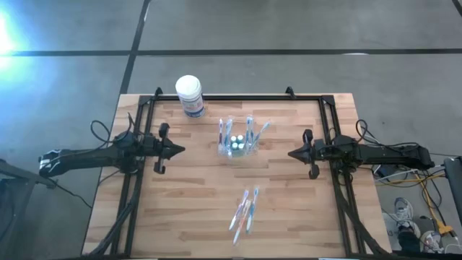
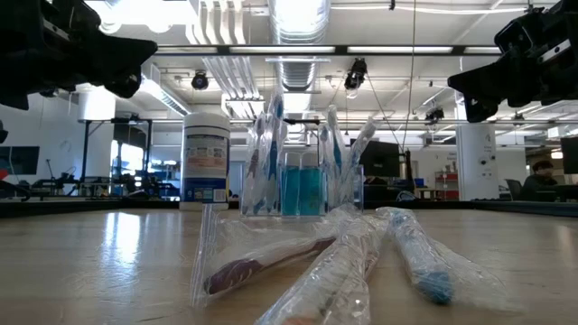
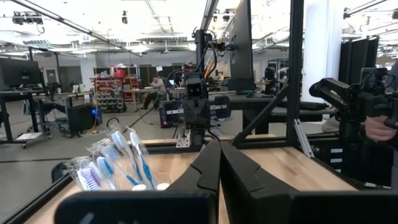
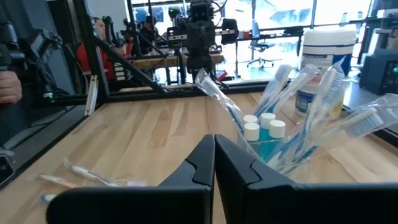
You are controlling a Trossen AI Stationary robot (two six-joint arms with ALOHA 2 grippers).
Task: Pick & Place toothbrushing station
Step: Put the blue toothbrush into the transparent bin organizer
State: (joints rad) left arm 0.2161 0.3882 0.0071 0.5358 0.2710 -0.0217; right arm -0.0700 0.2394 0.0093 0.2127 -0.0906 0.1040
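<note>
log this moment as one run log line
left pincer: shut, empty, hovering left of toothbrushing station | right pincer: shut, empty, hovering on its right | wrapped toothbrushes: loose on table

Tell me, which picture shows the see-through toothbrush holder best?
The low view: the toothbrush holder stands whole and side-on, its wrapped brushes upright. The high view shows it small from above; the right wrist view cuts off its base; the left wrist view shows only some brush tops.

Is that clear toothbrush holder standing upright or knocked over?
Upright. The clear holder stands on its base on the table, wrapped toothbrushes pointing up out of it.
</note>
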